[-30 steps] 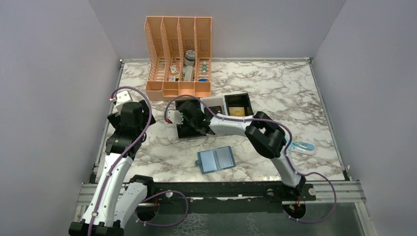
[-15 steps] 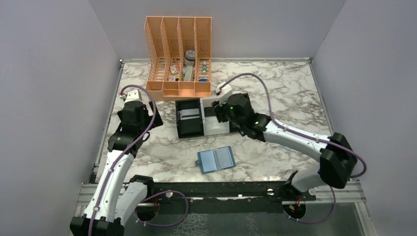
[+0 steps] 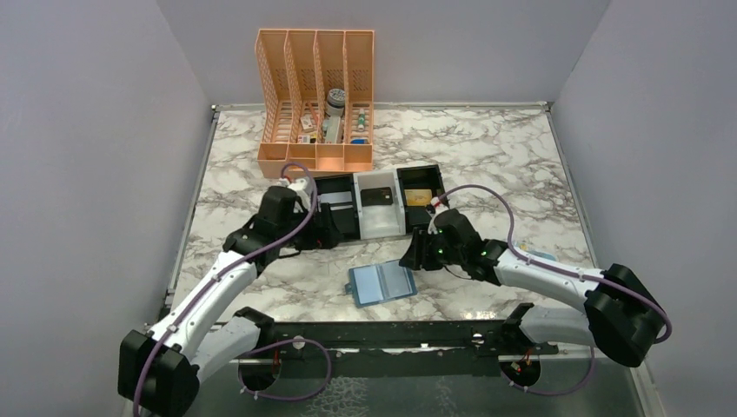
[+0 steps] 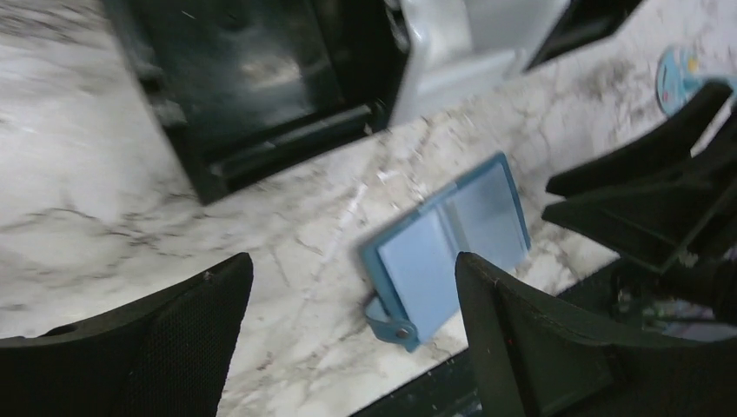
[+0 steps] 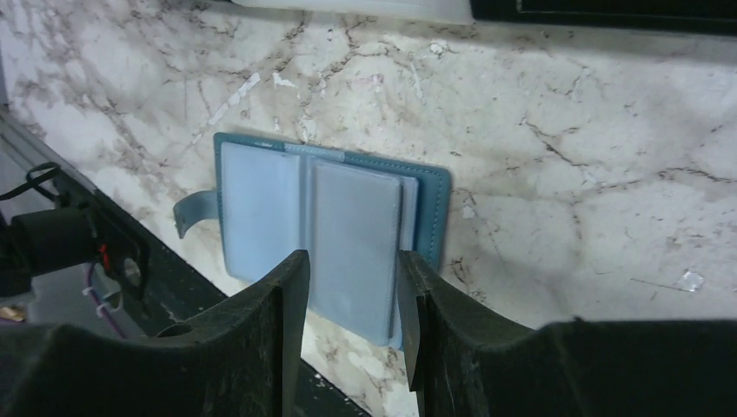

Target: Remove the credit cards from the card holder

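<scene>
Holder (image 3: 382,282) lies open in front of the tray (image 3: 379,228). My right gripper (image 5: 352,258) hovers over it, jaws part open, empty; my left gripper (image 4: 352,261), wide open, is at the tray's left end.

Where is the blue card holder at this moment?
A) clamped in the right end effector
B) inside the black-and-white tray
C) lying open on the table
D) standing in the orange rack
C: the card holder lies flat on the table near its front edge, with both panels facing up.
</scene>
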